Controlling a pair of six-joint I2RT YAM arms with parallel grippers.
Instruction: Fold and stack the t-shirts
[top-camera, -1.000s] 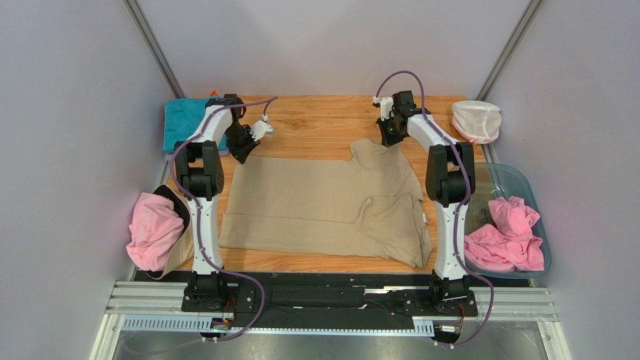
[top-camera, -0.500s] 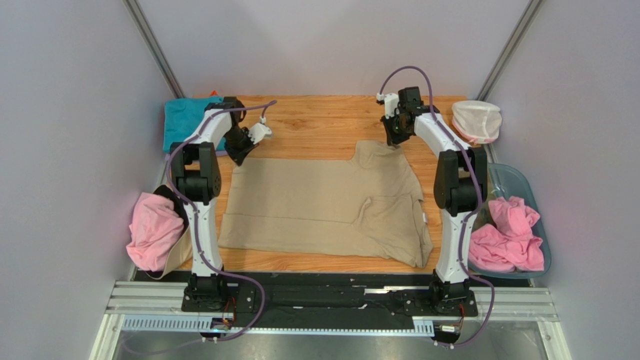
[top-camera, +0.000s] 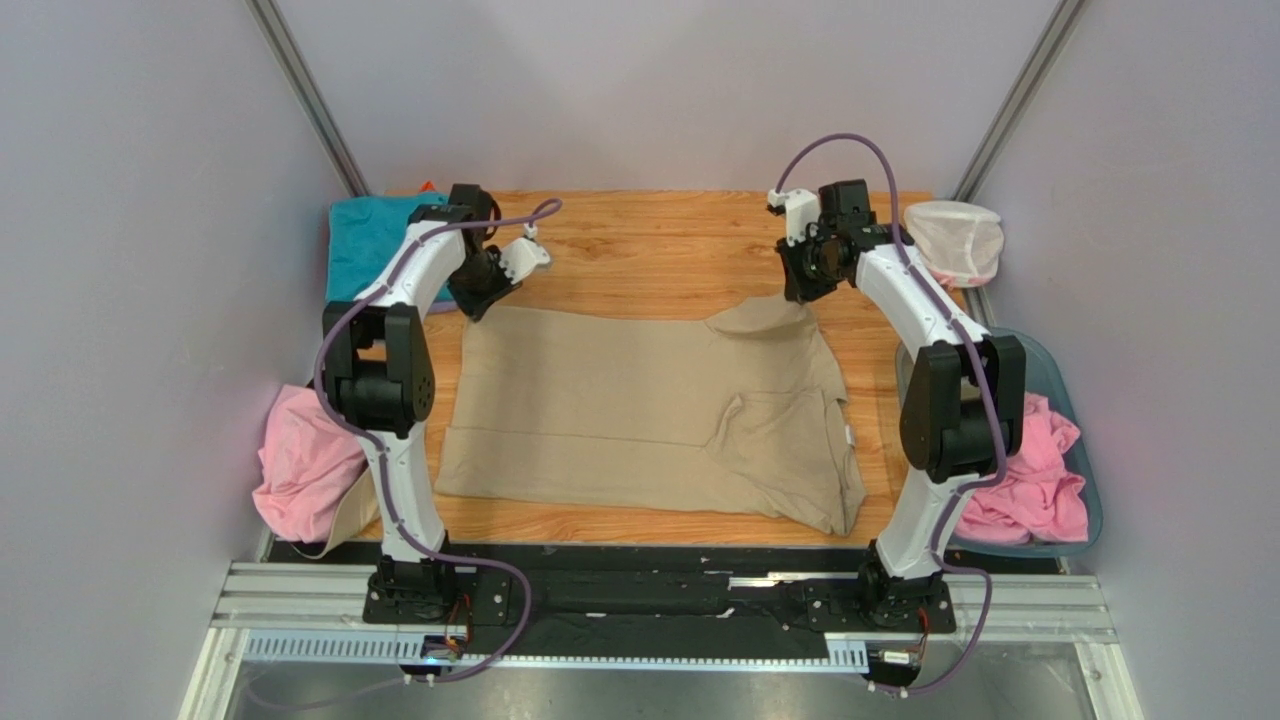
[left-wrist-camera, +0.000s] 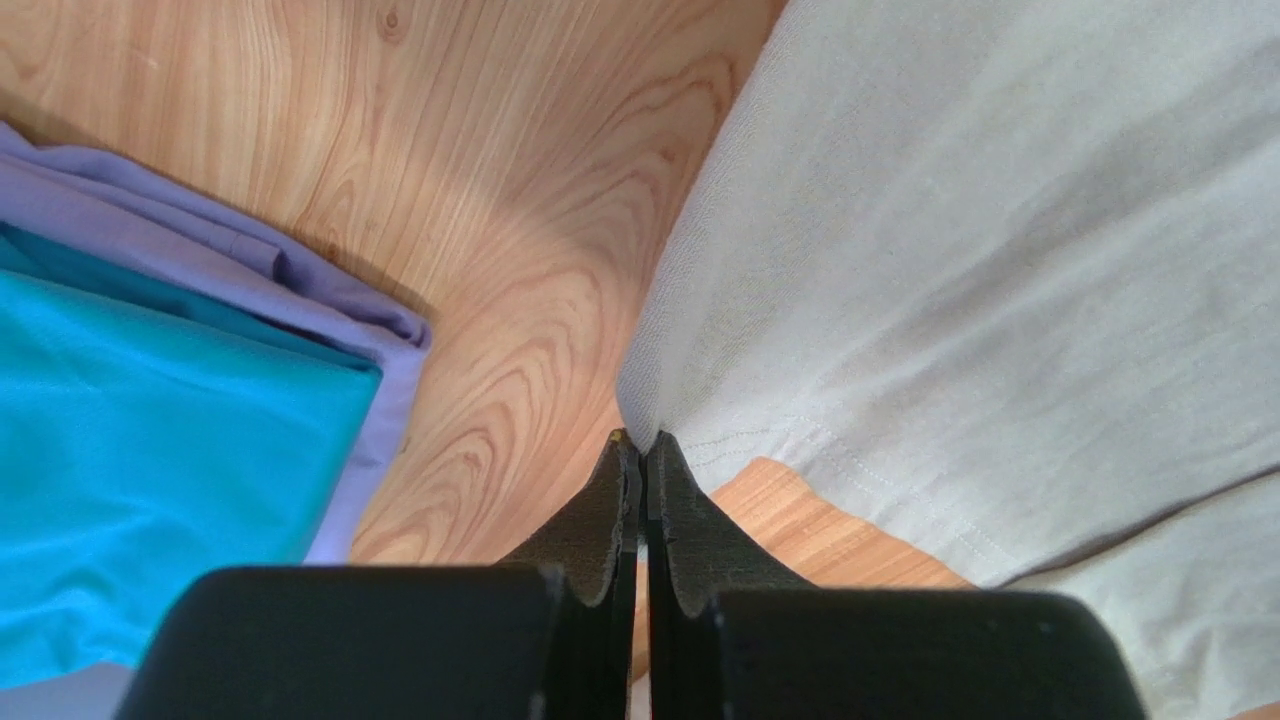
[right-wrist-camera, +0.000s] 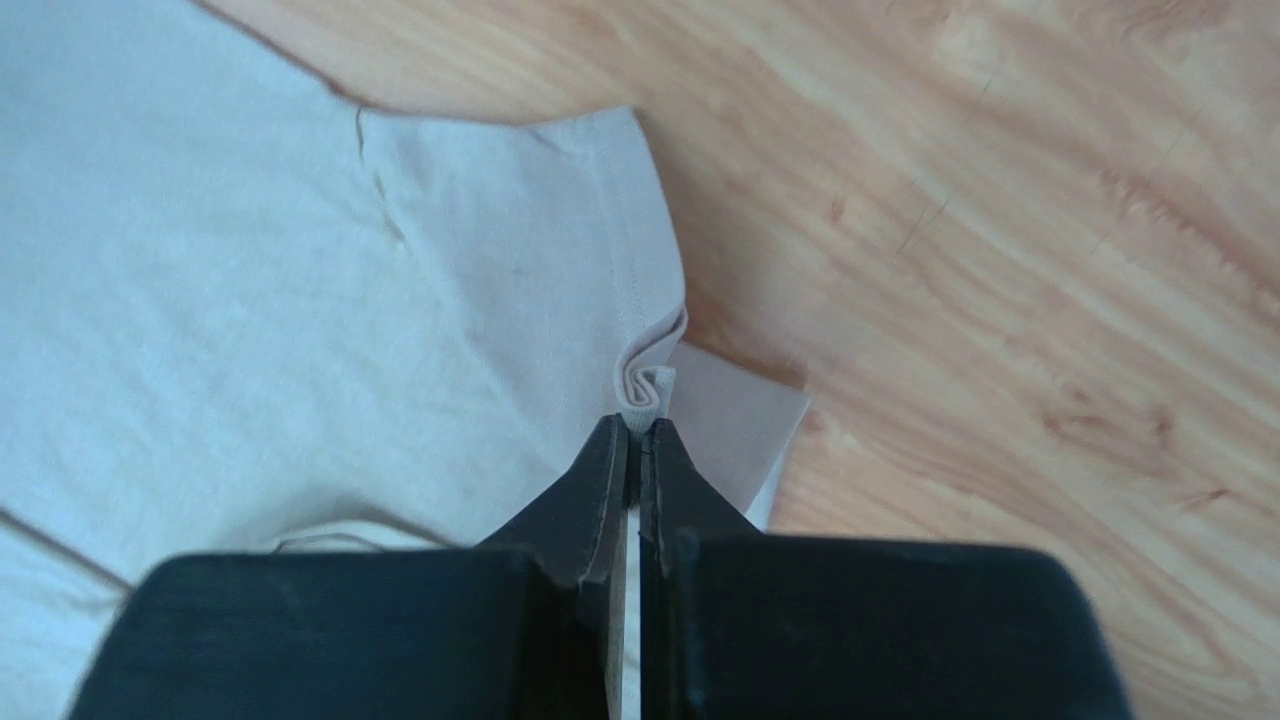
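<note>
The large tan t-shirt (top-camera: 646, 413) lies spread over the middle of the wooden table. My left gripper (top-camera: 478, 300) is shut on its far left corner, and the cloth is pinched at the fingertips in the left wrist view (left-wrist-camera: 645, 440). My right gripper (top-camera: 801, 288) is shut on the far right sleeve edge, where a small fold of hem (right-wrist-camera: 649, 383) sits between the tips (right-wrist-camera: 640, 425). That sleeve is raised a little off the wood. A teal t-shirt (left-wrist-camera: 150, 450) lies folded on a lilac t-shirt (left-wrist-camera: 226, 255) at the far left corner.
A crumpled pink t-shirt (top-camera: 305, 465) hangs at the table's left edge. More pink cloth (top-camera: 1037, 488) fills the clear bluish tub (top-camera: 1052, 375) on the right. A white net pouch (top-camera: 957, 240) sits at the far right corner.
My left gripper has shut on the tan shirt's corner. The right arm has moved up, pulling the sleeve with it.
</note>
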